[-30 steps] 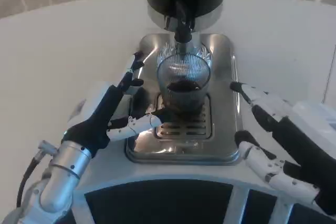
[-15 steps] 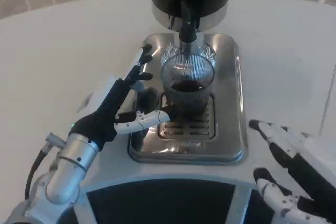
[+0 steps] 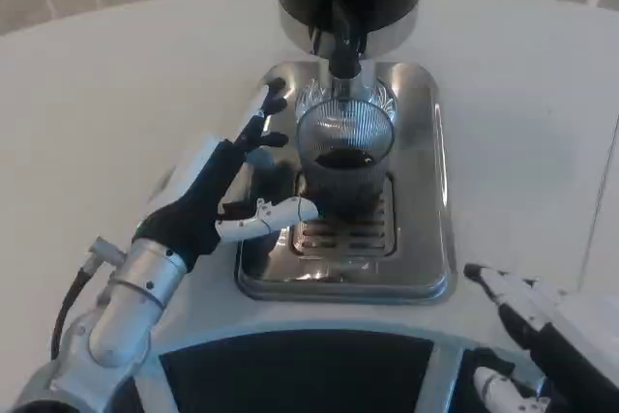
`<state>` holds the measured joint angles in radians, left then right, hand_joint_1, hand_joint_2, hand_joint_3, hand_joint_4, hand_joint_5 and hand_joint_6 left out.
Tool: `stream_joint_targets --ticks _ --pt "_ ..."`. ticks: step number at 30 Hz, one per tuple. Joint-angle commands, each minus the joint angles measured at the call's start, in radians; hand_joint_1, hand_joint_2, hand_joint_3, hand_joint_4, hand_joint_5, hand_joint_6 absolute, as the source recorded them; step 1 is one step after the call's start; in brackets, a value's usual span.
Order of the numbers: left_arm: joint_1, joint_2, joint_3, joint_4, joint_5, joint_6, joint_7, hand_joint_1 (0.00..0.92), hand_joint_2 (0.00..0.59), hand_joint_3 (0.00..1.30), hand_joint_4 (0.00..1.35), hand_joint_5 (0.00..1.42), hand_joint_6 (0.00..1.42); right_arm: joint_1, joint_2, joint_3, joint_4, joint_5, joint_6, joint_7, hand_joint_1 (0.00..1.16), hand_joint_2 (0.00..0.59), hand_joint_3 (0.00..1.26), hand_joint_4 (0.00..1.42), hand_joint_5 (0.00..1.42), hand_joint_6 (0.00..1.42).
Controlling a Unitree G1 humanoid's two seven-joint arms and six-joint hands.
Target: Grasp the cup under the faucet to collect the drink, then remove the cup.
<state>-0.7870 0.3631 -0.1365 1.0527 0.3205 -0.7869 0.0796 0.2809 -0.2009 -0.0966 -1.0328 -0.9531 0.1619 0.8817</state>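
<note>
on white table (image 3: 116, 74): 1 cup (image 3: 343, 157) w/ dark drink under 1 faucet (image 3: 343, 41); left robot hand (image 3: 227, 191) spread beside it, nothing held; right robot hand (image 3: 542, 321) grip can't be told.

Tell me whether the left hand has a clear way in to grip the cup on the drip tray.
Probably yes. The left hand is open right beside the cup, fingers spread to its left side, nothing between them. The faucet only blocks from above.

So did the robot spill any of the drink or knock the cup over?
Nothing stands out. The cup stands upright on the tray under the faucet, with dark drink inside and no puddle visible around it. The left hand is spread beside the cup; the right hand waits low, clear of the tray.
</note>
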Motion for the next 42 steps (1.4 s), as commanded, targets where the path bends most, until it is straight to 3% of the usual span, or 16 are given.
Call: stream_joint_targets --ticks 1,13,28,34,42 --pt "-0.027 -0.009 -0.01 0.036 0.006 -0.003 -0.02 0.412 0.065 0.0 0.0 0.23 0.32 0.015 0.029 0.008 -0.014 -0.014 -0.018 -0.01 0.0 0.563 0.0 0.0 0.0 0.0" --pt "-0.077 -0.029 -0.014 0.072 0.014 -0.014 -0.012 0.414 0.067 0.0 0.0 0.28 0.35 0.011 0.039 0.034 -0.014 -0.027 0.009 0.007 0.0 0.577 0.0 0.0 0.0 0.0" --pt "-0.081 -0.005 -0.008 0.07 0.021 -0.032 0.013 0.414 0.069 0.02 0.06 0.34 0.35 0.011 0.055 0.084 -0.014 -0.053 0.037 0.011 0.0 0.576 0.0 0.0 0.0 0.0" --pt "-0.076 0.003 0.0 0.069 0.014 -0.042 0.019 0.414 0.07 0.08 0.15 0.35 0.23 0.012 0.069 0.093 -0.014 -0.064 0.041 0.019 0.0 0.573 0.0 0.0 0.0 0.0" --pt "-0.075 0.003 0.009 0.074 -0.001 -0.054 0.002 0.407 0.061 0.09 0.14 0.29 0.18 0.011 0.085 0.098 -0.014 -0.076 0.045 0.031 0.0 0.572 0.0 0.0 0.0 0.0"
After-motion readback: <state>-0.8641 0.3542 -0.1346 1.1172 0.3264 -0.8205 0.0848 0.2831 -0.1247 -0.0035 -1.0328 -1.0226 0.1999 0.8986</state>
